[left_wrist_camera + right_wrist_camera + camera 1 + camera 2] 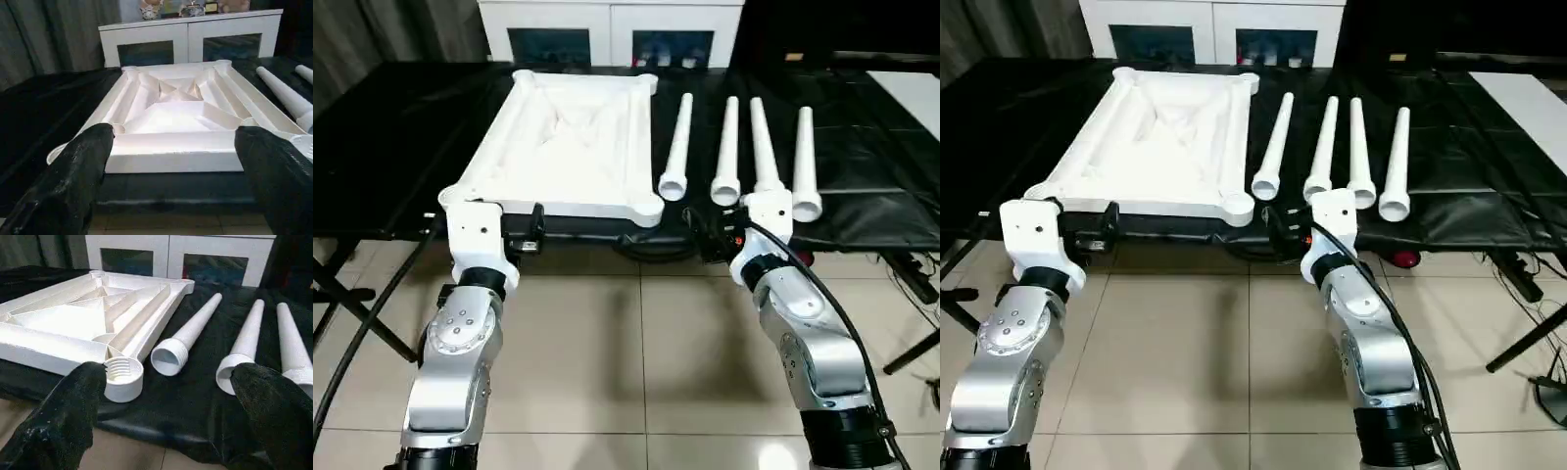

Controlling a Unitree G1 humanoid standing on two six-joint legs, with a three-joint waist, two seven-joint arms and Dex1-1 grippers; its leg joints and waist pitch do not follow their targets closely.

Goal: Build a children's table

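While both arms sit at the desk's near edge, nothing is held.

Left gripper (171,161): fingers (73,181) spread wide apart, empty, aimed at the top's near rim, short of the near edge.
Right gripper (166,401): fingers (68,416) spread wide apart, empty, facing the nearest leg opening.
Left arm (460,333): silver forearm rises from below, white wrist block just before the top's near left corner.
Right arm (803,343): silver forearm with black cable along it, wrist at the near edge in front of the legs.
Floor (636,362): beige tiles under the arms.
Desk (401,147): black cover; carries top and legs.
Top (573,137): white, upside down, ribbed underside up, on the desk's left half, near rim along the near edge.
Socket (123,377): threaded round corner socket, near right corner of the top, open.
Legs (677,147): four white tapered tubes, loose, lying side by side right of the top, wide threaded ends toward the near edge, narrow ends pointing to the far edge; not touching each other.
Cabinet (607,24): white, dark glass doors, beyond the desk's far edge.
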